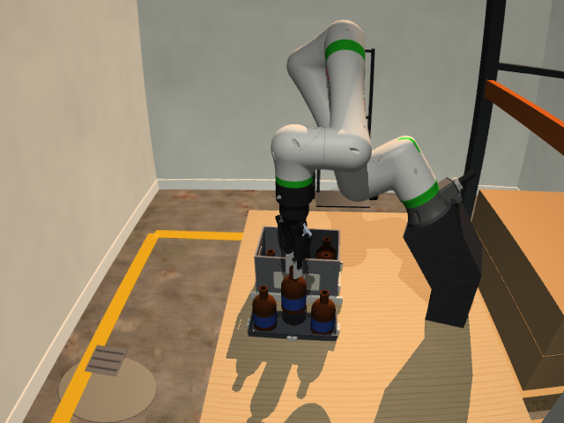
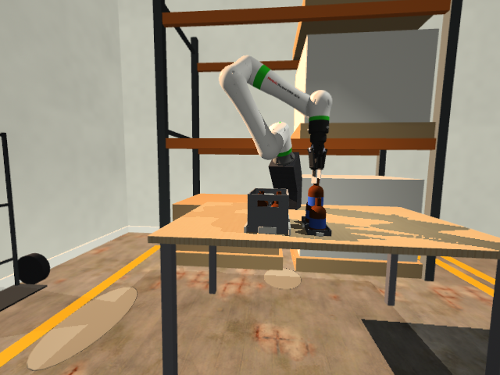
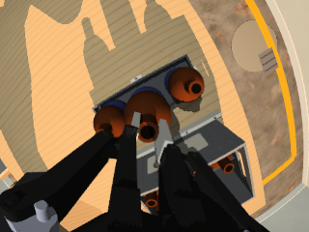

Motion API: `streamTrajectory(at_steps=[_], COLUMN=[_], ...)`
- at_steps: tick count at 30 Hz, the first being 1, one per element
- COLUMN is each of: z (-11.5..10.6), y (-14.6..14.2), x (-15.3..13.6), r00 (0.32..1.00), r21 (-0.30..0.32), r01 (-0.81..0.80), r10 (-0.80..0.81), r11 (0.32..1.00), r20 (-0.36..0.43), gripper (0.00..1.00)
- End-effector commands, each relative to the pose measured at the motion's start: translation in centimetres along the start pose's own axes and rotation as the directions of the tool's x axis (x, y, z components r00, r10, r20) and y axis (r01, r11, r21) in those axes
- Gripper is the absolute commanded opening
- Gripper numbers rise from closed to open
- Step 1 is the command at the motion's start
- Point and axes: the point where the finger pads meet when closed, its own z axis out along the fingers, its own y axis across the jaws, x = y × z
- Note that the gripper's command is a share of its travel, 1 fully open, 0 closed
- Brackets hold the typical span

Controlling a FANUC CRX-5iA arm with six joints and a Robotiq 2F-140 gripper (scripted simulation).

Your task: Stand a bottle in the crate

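Clamped on the neck of the upright brown blue-labelled glass bottle (image 1: 293,291) lifted above the dark tray (image 1: 291,336), the black end effector (image 1: 296,268) hangs vertically, the grey crate (image 1: 298,264) just behind.

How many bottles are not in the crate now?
3. One hangs by its neck in the claw, above the tray; two stand on it, left and right.
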Motion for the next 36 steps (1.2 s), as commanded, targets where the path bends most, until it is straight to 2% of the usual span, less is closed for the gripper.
streamTrajectory(at_steps=[1,36], z=[-0.4,-3.4], y=[0.0,0.0], x=[0.0,0.0], r00=[1.000,1.000], r21=[0.000,0.000], r01=[0.000,0.000], r10=[0.000,0.000], r11=[1.000,1.000], r20=[0.000,0.000], gripper=[0.00,0.00])
